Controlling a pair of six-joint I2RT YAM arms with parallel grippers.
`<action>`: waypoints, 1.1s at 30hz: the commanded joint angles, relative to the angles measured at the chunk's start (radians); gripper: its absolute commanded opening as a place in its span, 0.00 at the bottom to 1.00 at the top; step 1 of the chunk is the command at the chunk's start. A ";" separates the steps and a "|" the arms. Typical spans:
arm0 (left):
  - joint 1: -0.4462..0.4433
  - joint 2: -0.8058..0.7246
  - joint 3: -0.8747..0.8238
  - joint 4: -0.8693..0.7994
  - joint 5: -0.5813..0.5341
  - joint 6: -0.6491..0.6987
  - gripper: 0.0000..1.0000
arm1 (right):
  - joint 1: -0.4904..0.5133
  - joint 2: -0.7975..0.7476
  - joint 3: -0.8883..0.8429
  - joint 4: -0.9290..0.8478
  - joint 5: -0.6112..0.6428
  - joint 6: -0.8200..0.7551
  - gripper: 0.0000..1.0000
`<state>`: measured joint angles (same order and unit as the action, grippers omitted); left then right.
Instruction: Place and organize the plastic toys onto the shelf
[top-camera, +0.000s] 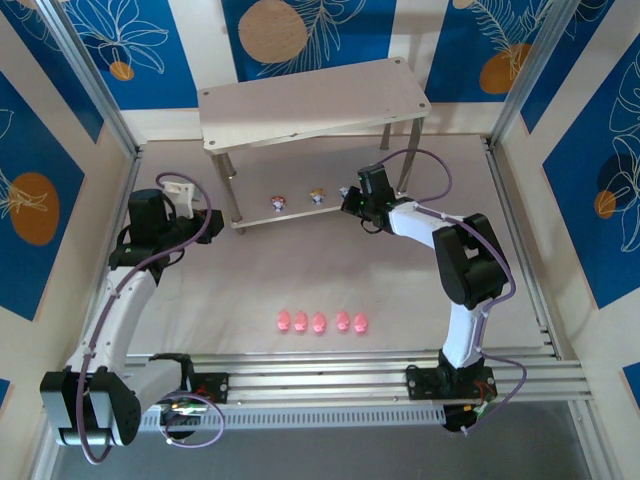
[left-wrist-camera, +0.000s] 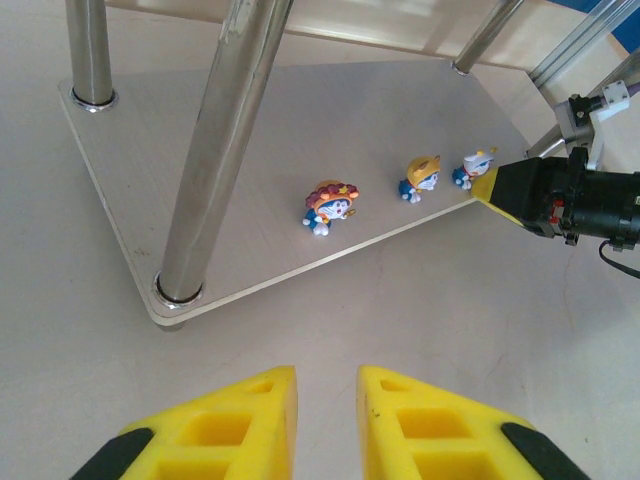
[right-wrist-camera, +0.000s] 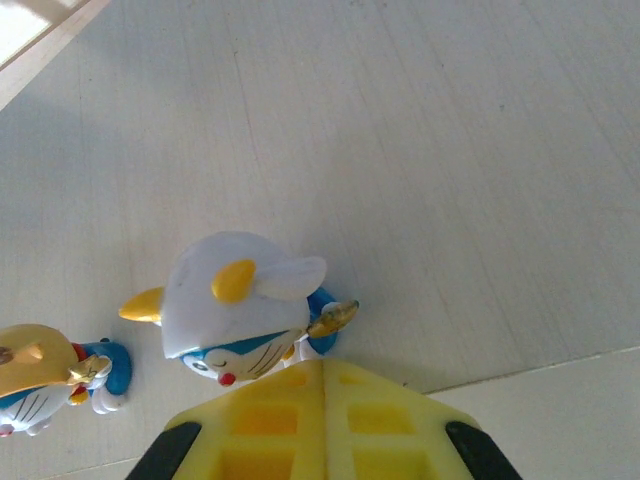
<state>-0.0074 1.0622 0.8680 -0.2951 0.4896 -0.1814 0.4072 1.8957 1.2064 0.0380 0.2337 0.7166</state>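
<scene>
A: Biggest first. Table?
B: Pale table (top-camera: 300, 270), both arms bolted at its near edge.
A: Shelf?
B: Shelf (top-camera: 310, 100) stands at the far side, about centre. Lower board (left-wrist-camera: 250, 130) carries three figures near its front edge.
A: Arms?
B: Left arm (top-camera: 120, 300) reaches toward the shelf's front left leg (left-wrist-camera: 215, 150). Right arm (top-camera: 465, 270) bends in from the right to the lower board's front edge.
A: Claws?
B: Left gripper (left-wrist-camera: 325, 385): yellow fingers slightly parted, nothing between them, hovering over the table just in front of the board's corner. Right gripper (right-wrist-camera: 322, 372): fingers pressed flat together, gripping nothing, tip right at the white-capped figure. Touching or just off it, cannot tell.
A: Toys?
B: Figures stand in a row, upright. In the top view, red-brown cap (left-wrist-camera: 328, 205) is leftmost, orange cap (left-wrist-camera: 422, 175) is in the middle, white cap (right-wrist-camera: 240, 300) is rightmost. Five pink pigs (top-camera: 319, 322) sit in a tight row on the table, between the arm bases and the shelf, well apart from both grippers.
</scene>
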 joint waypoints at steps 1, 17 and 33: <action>0.018 -0.011 -0.008 0.010 0.023 0.013 0.24 | -0.007 -0.011 -0.004 0.007 0.026 -0.006 0.07; 0.019 -0.014 -0.008 0.007 0.023 0.014 0.24 | -0.016 -0.072 -0.051 0.013 0.049 -0.012 0.07; 0.021 -0.049 -0.023 0.030 -0.025 -0.021 0.43 | -0.084 -0.479 -0.217 -0.161 0.243 -0.144 0.49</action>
<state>-0.0044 1.0332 0.8608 -0.2897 0.4782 -0.1860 0.3553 1.4654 1.0138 -0.0559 0.4030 0.6205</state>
